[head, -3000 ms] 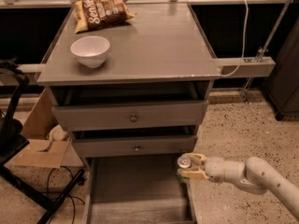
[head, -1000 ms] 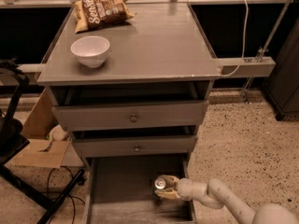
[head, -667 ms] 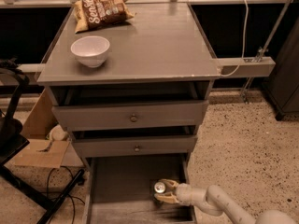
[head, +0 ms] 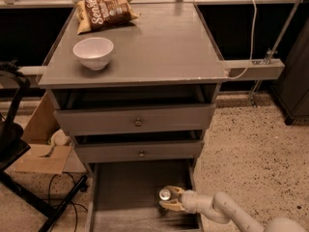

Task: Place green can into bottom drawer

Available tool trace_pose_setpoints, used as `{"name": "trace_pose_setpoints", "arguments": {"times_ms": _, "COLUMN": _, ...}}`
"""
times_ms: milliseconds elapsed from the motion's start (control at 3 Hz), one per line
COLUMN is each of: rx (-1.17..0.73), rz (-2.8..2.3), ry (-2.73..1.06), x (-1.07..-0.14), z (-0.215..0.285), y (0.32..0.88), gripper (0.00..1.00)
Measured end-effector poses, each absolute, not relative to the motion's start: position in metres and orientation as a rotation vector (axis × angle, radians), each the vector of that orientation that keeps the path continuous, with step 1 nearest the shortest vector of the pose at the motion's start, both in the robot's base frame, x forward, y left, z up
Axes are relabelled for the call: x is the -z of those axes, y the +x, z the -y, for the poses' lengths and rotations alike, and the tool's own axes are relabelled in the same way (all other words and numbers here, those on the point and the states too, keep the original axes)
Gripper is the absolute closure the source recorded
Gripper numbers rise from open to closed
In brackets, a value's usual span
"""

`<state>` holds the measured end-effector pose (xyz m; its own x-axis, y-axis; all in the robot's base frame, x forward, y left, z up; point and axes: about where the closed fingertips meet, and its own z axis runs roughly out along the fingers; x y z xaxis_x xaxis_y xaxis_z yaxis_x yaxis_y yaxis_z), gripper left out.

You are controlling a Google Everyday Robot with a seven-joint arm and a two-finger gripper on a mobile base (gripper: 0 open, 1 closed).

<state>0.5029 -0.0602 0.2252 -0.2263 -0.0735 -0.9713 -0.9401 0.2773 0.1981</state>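
Green can point(head: 165, 194) was basically at its destination by this point. A few seconds before, it had been carried up near the right front corner of the cabinet, level with the lower knobbed drawer, and since then it had swung left and down, over the wall and into the bottom drawer point(head: 118, 192). In the last second it had hardly budged, just a small creep left, so I'd say the carry was over and the arm was settling. Going left to right: the white bowl point(head: 93, 52) and the chip bag point(head: 104, 11) on the cabinet top hadn't moved at all, and both upper drawers point(head: 137, 122) were as they had been. The bottom drawer stood pulled out, its left half bare grey floor. The can was on its side right of the middle, silver end to the front, close to the right wall. The gripper point(head: 167, 200) was right there inside the drawer with its yellowish fingers on either side of the can, opening to release it, and the pale arm point(head: 217, 208) reached in from the lower right. Couldn't tell if the can was touching the floor. To me, only the rest of the letting go and backing out were left.
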Motion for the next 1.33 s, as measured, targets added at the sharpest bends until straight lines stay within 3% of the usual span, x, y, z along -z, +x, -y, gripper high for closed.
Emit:
{"name": "trace_pose_setpoints", "arguments": {"times_ms": 333, "rx": -1.103, "rz": -1.56, "ry": -0.967, "x": -0.2252, "z": 0.0602, "y": 0.5028, "gripper": 0.51}}
{"name": "trace_pose_setpoints", "arguments": {"times_ms": 1000, "rx": -1.103, "rz": -1.56, "ry": -0.967, "x": -0.2251, "z": 0.0602, "y": 0.5028, "gripper": 0.05}}
{"name": "trace_pose_setpoints", "arguments": {"times_ms": 1333, "rx": -1.103, "rz": -1.56, "ry": -0.967, "x": -0.2251, "z": 0.0601, "y": 0.5028, "gripper": 0.0}}
